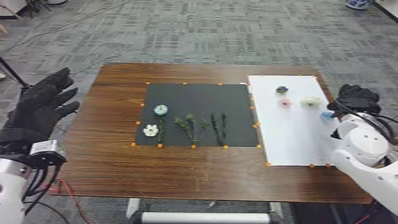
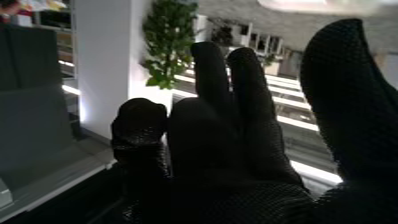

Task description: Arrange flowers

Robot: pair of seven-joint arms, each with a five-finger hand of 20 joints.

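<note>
1. Green stems [image 1: 218,131] and leafy sprigs [image 1: 189,130] lie in the lower half of the dark mat [image 1: 200,95], at the centre of the frame.
2. White flower [image 1: 150,130]: open petals, pale centre; located at the mat's lower left.
3. Blue flower [image 1: 327,115]: small, at the white sheet's [image 1: 298,140] right edge, right of frame. It sits just beside the right hand [image 1: 358,100] (contact cannot be told).
4. Pale blue flower [image 1: 161,109]: rounded head, above the white flower.
5. Pink flower [image 1: 285,102] and cream flower [image 1: 311,101]: upper part of the sheet; the cream head is the larger.
6. Dark flower [image 1: 282,90]: compact, farthest up the sheet.
7. View difference: the head view gives the flower layout on the brown table [image 1: 204,175]; the right wrist view gives the right hand [image 2: 222,140] close up, with a leafy plant [image 2: 166,45] and a pale column [image 2: 114,60] beyond.
8. Left hand: [image 1: 40,107] left edge of the frame, beside the table, fingers extended and spread, nothing held.
9. Right hand: at the right of the frame, arm rising from the lower right corner; fingers largely extended, thumb apart, no item gripped.
</note>
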